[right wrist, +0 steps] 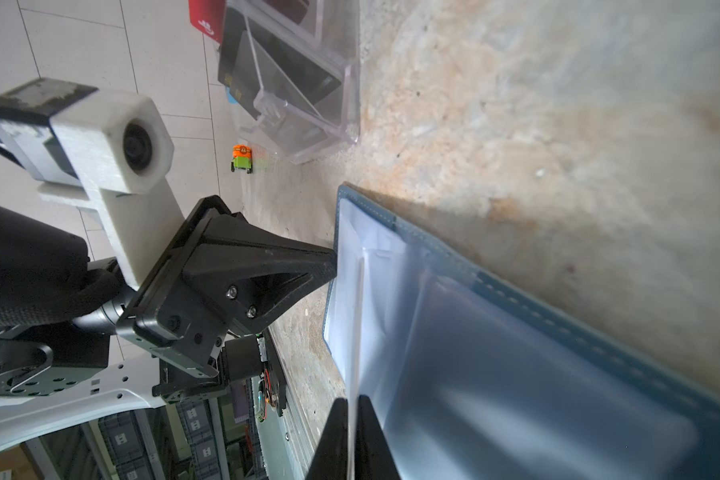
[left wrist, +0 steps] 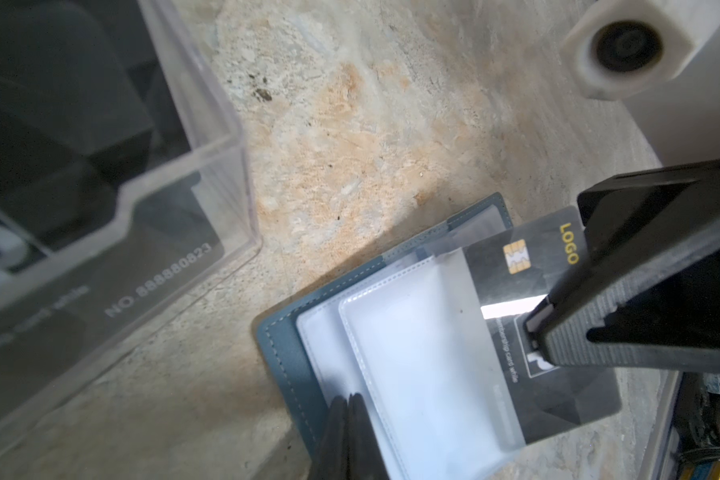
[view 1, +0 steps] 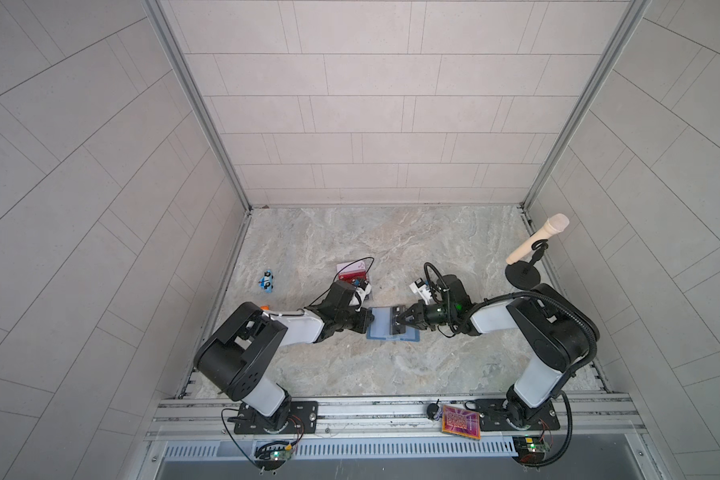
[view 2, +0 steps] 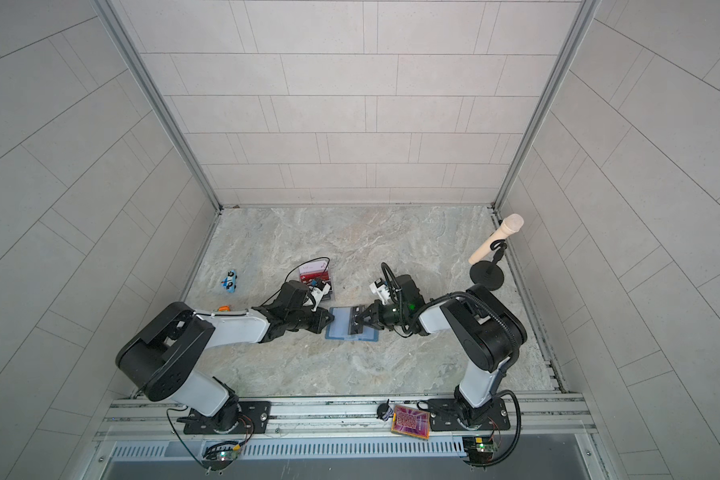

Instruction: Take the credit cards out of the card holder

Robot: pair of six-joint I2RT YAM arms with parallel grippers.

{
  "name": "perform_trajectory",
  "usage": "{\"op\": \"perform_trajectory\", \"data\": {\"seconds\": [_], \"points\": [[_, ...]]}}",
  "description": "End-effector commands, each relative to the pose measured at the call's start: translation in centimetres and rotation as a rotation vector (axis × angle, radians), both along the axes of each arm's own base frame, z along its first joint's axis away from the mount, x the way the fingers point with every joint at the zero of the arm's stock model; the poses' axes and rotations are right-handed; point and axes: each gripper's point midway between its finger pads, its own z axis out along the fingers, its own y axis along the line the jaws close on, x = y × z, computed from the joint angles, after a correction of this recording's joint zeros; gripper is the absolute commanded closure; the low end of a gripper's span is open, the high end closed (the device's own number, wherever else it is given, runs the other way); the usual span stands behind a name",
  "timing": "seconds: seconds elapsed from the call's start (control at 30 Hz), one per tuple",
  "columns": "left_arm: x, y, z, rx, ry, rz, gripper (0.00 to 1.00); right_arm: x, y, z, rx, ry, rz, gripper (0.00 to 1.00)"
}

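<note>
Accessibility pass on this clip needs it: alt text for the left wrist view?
The right gripper pinches a black card with a gold chip, partly out of a clear sleeve in an open blue card holder on a stone table. The left gripper is shut on the holder's edge. A clear plastic stand nearby holds another dark card.

White-shelled arms (view 1: 300, 329) with black joints, corrugated cable (view 1: 537, 294).

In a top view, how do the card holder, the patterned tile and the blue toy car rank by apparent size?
Largest to smallest:
1. card holder, although partly covered
2. patterned tile
3. blue toy car, clearly smallest
</note>
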Motion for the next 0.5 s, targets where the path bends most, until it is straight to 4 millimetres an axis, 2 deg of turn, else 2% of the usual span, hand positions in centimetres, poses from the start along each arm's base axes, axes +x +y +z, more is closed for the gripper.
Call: {"op": "perform_trajectory", "data": {"seconds": [0.0, 0.3, 0.47], "points": [[-1.9, 2.1, -3.2, 0.13, 0.096, 0.011, 0.95, -0.2, -0.9, -0.2, -0.042, -0.009, -0.006, 0.92], [-0.9, 1.3, -1.0, 0.084, 0.039, 0.012, 0.81, -1.1, -2.9, -0.3, -0.219, -0.029, 0.02, 0.96], [-0.3, 0.8, 1.2, 0.046, -0.004, 0.014, 0.71, -1.1, -4.3, 1.9, -0.336, -0.096, 0.059, 0.97]]}}
